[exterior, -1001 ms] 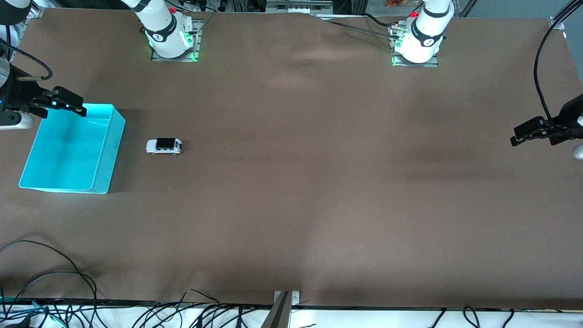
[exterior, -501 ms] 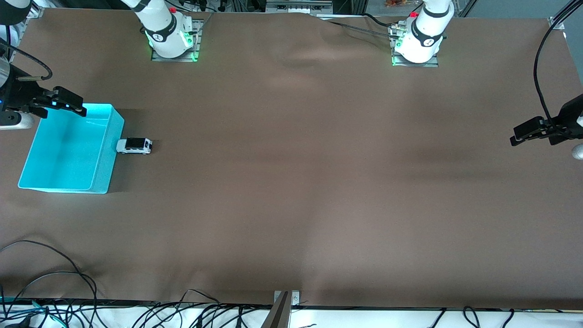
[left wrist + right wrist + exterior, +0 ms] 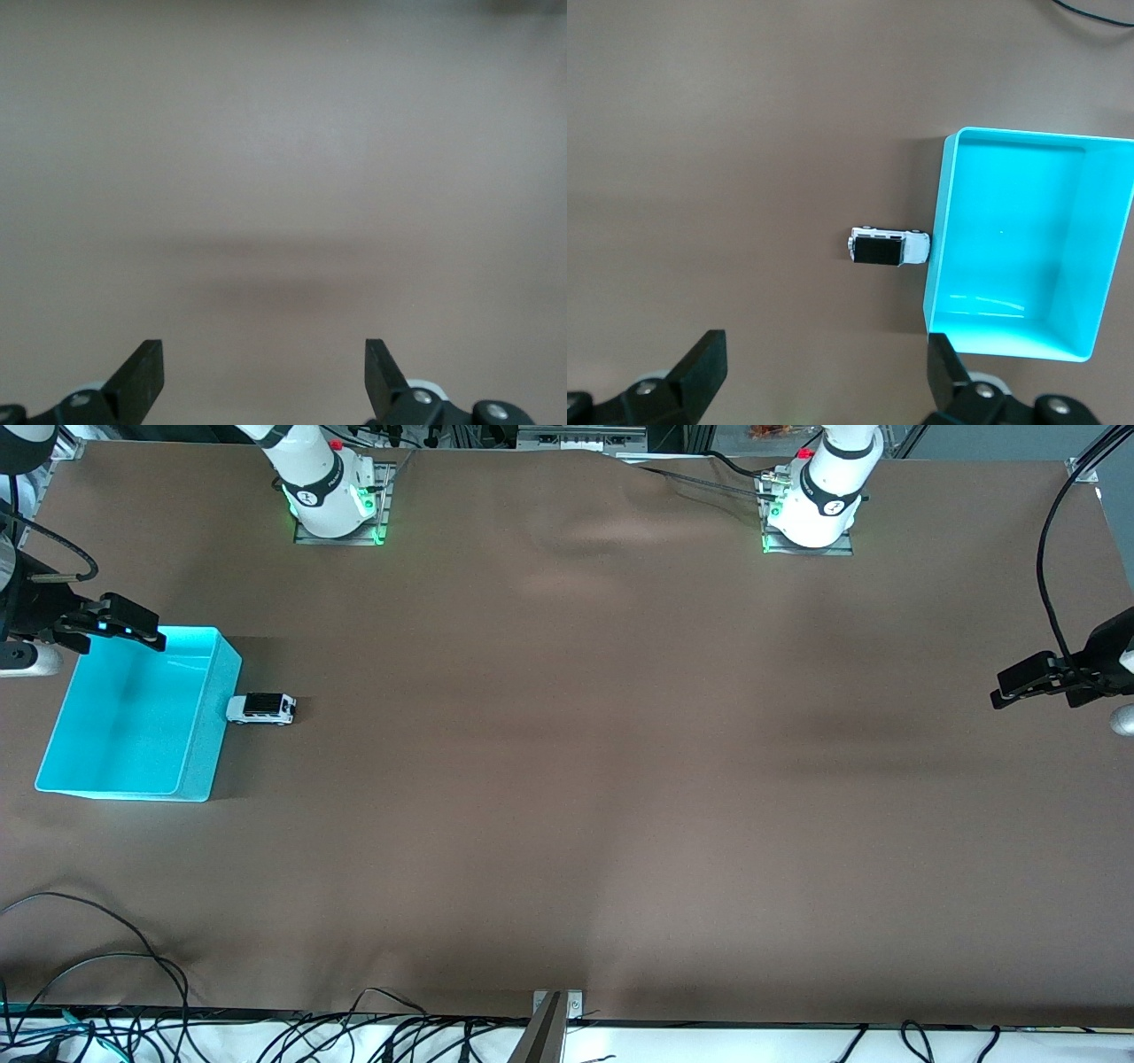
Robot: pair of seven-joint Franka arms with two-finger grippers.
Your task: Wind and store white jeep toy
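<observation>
The front view looks down from high across the table [image 3: 567,779], facing both robot bases along its top edge and taking in the whole brown surface from well back. The left wrist view looks straight down past the parted fingertips [image 3: 142,376] of the left gripper [image 3: 264,372] at bare tabletop only, from well above. The right wrist view looks down past the spread fingers of the right gripper [image 3: 824,372] from about the same height, and it shares with the front view the white jeep toy [image 3: 889,247] touching the cyan bin [image 3: 943,230] ahead of those fingertips.
</observation>
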